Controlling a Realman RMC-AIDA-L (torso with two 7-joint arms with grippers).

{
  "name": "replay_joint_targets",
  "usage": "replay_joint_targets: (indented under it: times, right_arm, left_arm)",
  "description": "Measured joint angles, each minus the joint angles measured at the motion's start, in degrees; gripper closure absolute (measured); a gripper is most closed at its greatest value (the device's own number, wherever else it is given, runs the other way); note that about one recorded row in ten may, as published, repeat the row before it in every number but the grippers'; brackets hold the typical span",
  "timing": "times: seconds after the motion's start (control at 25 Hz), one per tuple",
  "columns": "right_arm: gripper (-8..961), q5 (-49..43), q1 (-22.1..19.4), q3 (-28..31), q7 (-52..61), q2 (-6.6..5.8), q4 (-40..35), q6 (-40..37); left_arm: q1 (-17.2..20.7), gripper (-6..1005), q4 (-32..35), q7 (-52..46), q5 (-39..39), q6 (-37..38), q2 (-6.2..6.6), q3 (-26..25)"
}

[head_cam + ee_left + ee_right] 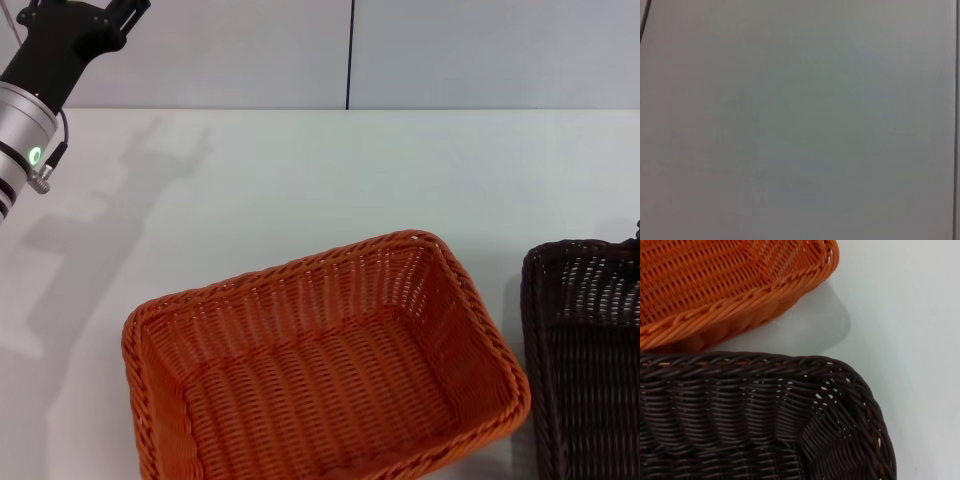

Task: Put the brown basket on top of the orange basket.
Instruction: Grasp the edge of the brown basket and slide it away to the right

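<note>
The white table (300,180) fills most of the head view, bounded at the top of the frame by a pale wall (480,50) with one dark vertical seam. The orange basket (320,365) sits on the table in the lower centre of the frame, upright, mouth open, turned slightly so that its far right corner points toward the upper right; its lower edge is cut off by the frame. The brown basket (585,360) stands on the table at the lower right edge of the frame, also upright and open, only its left portion in view. The two baskets are just beside each other with a narrow strip of bare table between them; they do not touch. The right wrist view confirms this: the braided rim of the brown basket (765,415) lies close to the rim of the orange basket (730,285), separated by a band of table. The left gripper (85,25) is raised in the upper left corner of the head view, well apart from both baskets; it is open, and it holds nothing visible. The left wrist view shows only a plain grey surface. The right gripper is just visible at the right edge of the head view, by the rim of the brown basket, and is partly open.
</note>
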Motion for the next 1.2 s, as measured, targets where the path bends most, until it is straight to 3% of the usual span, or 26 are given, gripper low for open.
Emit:
replay_joint_targets:
  times: [0.44,0.8,1.2]
  right_arm:
    - [726,-0.31,-0.45,0.33,-0.16,0.96,-1.02,0.77]
    - [727,3.35,-4.24,1.86,0.11,3.49,-13.49,-0.04]
    - [728,8.91,-5.47,5.83,0.32,4.00,-20.27,-1.29]
  left_arm:
    - [0.51,170,-0.31,-0.21,0.00,0.38,-0.10,0.00]
    - [0.53,170,-0.93,-0.25,0.00,0.49,0.06,-0.38]
    - [0.73,170,-0.92,-0.08,0.00,0.50,0.24,-0.65]
